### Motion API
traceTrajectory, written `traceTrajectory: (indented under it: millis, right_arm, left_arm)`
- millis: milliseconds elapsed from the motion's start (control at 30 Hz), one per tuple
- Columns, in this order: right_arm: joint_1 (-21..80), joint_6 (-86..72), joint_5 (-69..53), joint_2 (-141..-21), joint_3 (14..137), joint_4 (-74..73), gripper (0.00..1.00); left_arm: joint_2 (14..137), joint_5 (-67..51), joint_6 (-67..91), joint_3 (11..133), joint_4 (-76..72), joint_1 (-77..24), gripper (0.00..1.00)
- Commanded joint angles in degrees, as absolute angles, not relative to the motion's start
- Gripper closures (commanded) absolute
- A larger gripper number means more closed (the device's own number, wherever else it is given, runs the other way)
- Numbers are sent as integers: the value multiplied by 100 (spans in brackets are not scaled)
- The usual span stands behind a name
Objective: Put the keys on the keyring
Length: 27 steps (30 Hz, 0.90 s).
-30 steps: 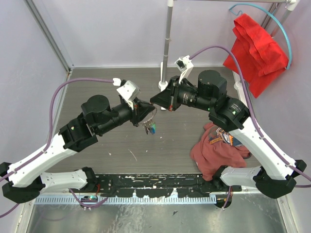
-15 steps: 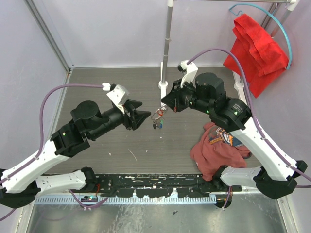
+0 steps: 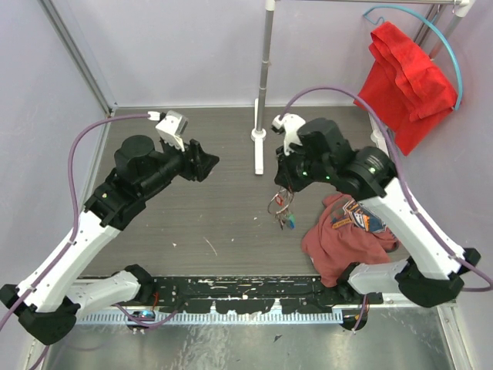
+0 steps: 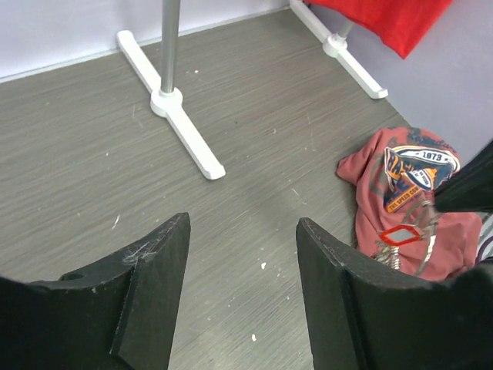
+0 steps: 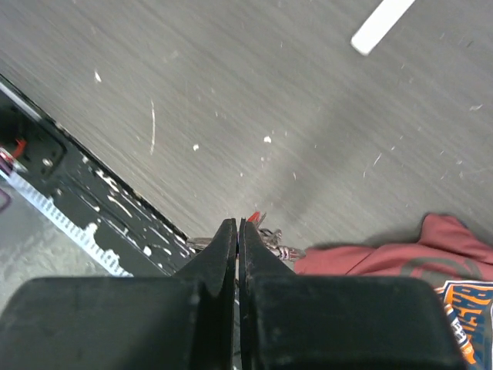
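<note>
Seen from the top camera, the left arm (image 3: 115, 196) reaches over the far left of the dark grey wood-grain surface (image 3: 223, 223). The left jaws are released, with nothing between them, well to the left of the task's things. The right arm (image 3: 385, 193) bends down over the middle right. The right jaws point downward, clenched on the thin silver wire keyring (image 3: 279, 203), which hangs just under their tips. The small metal keys with coloured tags (image 3: 287, 222) dangle from the keyring's lower part, just left of a crumpled maroon printed T-shirt (image 3: 347, 235). They hang clear of the surface. A white-footed stand with a metal pole (image 3: 258, 150) rises at the far middle. A red cloth (image 3: 404, 73) hangs at the far right.

In the left wrist view, the two black fingers (image 4: 146, 285) are spread, with only bare surface in the gap. The keyring (image 4: 422, 250) shows near the right edge, outside that gap and beyond the right-hand finger. It hangs under the dark tip of the right jaws, and a red-rimmed tag (image 4: 398, 235) hangs with it in front of the T-shirt (image 4: 385, 166). The stand's white foot (image 4: 185, 135) lies far left.

In the right wrist view, the black fingers (image 5: 219, 254) are pressed together with no gap. Bits of the keyring's wire (image 5: 277, 248) and a speck of red poke out right at the fingertips. The T-shirt (image 5: 385, 258) lies to the right, and a black strip (image 5: 69, 181) runs along the near edge.
</note>
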<state>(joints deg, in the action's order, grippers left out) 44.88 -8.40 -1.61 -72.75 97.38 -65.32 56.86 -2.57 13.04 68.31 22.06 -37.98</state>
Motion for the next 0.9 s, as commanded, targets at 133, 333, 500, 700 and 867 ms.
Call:
traceTrajectory:
  millis: [133, 333, 500, 700, 867]
  right_arm:
    - [4481, -488, -467, -8358, 9101, -6194, 99]
    - [4498, -480, -880, -8963, 8697, -5158, 99]
    - [4510, -447, -1043, -9536, 8871, -4678, 99]
    - [4528, -414, -1129, -10271, 9098, -4025, 79]
    - [4510, -615, -1010, -10014, 8949, -3224, 52]
  left_arm:
    - [4898, 567, 1160, 6631, 2466, -3744, 36]
    - [4630, 800, 1111, 6636, 2715, -3744, 36]
    - [4569, 834, 1131, 6651, 2825, -3744, 36]
    - [4570, 939, 1149, 6714, 2981, -3744, 35]
    - [4641, 1064, 1171, 6755, 3231, -3744, 35]
